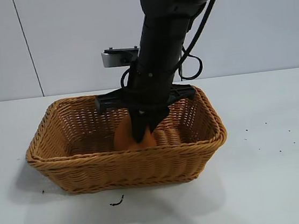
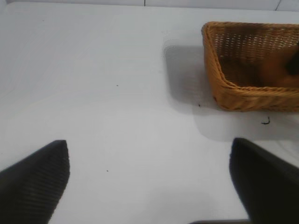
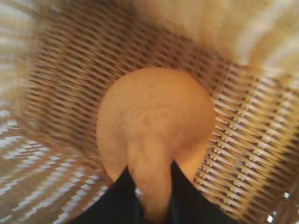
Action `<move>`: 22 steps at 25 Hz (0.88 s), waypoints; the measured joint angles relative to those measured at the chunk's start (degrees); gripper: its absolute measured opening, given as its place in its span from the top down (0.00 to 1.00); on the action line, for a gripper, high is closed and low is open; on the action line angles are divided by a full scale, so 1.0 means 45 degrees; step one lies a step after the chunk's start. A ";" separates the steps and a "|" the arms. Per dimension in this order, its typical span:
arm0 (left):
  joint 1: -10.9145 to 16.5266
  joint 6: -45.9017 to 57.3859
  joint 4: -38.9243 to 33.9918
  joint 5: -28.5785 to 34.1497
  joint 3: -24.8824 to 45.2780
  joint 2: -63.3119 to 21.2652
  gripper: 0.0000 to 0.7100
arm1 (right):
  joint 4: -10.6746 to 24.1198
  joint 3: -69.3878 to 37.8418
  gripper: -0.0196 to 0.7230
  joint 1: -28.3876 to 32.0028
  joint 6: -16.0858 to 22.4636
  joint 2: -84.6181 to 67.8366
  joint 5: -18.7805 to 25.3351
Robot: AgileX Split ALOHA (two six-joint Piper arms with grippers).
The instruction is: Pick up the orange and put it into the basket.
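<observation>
The orange [image 1: 125, 137] sits low inside the wicker basket [image 1: 129, 171], near its middle. My right gripper [image 1: 141, 137] reaches down into the basket from above. In the right wrist view its two black fingers [image 3: 119, 196] pinch a narrow ridge of the orange [image 3: 156, 112], with the woven basket floor [image 3: 60, 93] around it. My left gripper [image 2: 149, 144] hangs open over bare white table, well away from the basket [image 2: 243, 95], and holds nothing. The left arm is outside the exterior view.
The white table [image 1: 276, 184] spreads out on both sides of the basket and in front of it. A small dark curl of debris [image 1: 116, 202] lies just in front of the basket, and a few specks [image 1: 247, 130] lie to its right.
</observation>
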State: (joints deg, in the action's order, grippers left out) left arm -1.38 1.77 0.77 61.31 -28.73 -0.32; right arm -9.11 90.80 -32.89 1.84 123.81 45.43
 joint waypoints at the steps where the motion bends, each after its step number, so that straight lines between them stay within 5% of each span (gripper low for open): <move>1: 0.0000 0.0000 0.0000 0.0000 0.0000 0.0000 0.06 | 0.0013 0.0067 0.80 0.0000 0.0000 0.0000 0.0052; 4: 0.0000 0.0000 0.0000 0.0000 0.0000 0.0000 0.06 | 0.0073 0.0567 0.41 0.0000 0.0000 -0.0011 0.0400; 7: 0.0000 0.0000 0.0000 0.0000 0.0000 0.0000 0.06 | 0.0164 0.1520 0.19 0.0000 0.0015 -0.0011 0.1187; 11: 0.0000 0.0000 0.0000 0.0000 0.0000 0.0000 0.06 | 0.1016 0.3243 0.13 0.0000 0.0434 -0.0011 0.2829; 17: 0.0000 0.0000 0.0000 0.0000 0.0000 0.0000 0.06 | 0.3756 0.4923 0.13 0.0114 0.1126 -0.0051 0.4836; 22: 0.0000 0.0000 0.0000 0.0000 0.0000 0.0000 0.06 | 0.3895 0.4984 0.13 0.1300 0.1130 -0.0077 0.5339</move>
State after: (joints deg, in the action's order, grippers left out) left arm -1.38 1.77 0.77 61.31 -28.73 -0.32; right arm 8.42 113.23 -27.04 6.92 123.47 69.46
